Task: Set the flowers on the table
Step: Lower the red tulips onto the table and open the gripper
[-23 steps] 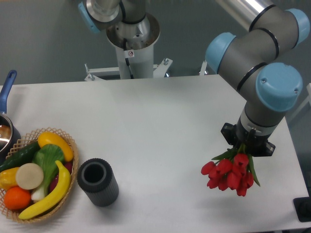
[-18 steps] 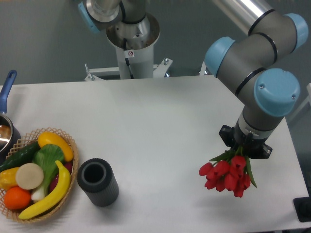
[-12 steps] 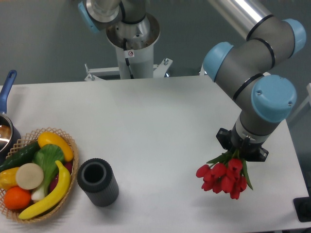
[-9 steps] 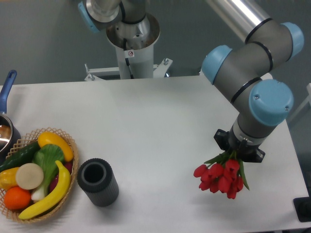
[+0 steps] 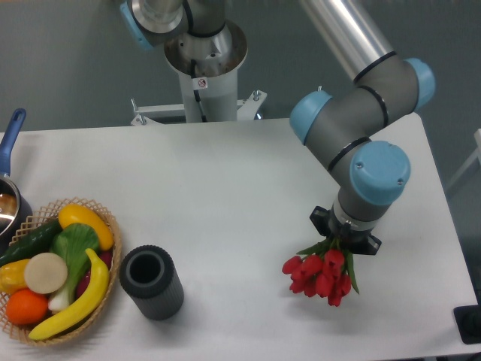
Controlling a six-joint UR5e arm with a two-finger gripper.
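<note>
Flowers: the flowers [image 5: 318, 274] hang lower right of centre, red buds pointing down and towards the camera, green stems running up into the claw. I cannot tell for sure whether the lowest buds touch the worktop.
Claw: the claw [image 5: 344, 238] sits just above the buds and is mostly hidden by the wrist; judging by the stems held up in it, it is clenched on the flowers.
Worktop: the white worktop [image 5: 225, 195] has open bare surface right under and around the bunch.
Step in hand: lowering the bunch to lay it down. To do it well, come down slowly until buds and leaves rest on the surface, tilt the stems flat instead of pressing the heads, then let go and lift straight up.
Arm pose: the arm [image 5: 353, 143] comes in from the top of the frame, folds at the blue-capped joints, wrist pointing down.
Left side: a dark cup [image 5: 151, 282] and a basket [image 5: 101, 218] of fruit and vegetables, well apart from the bunch.
</note>
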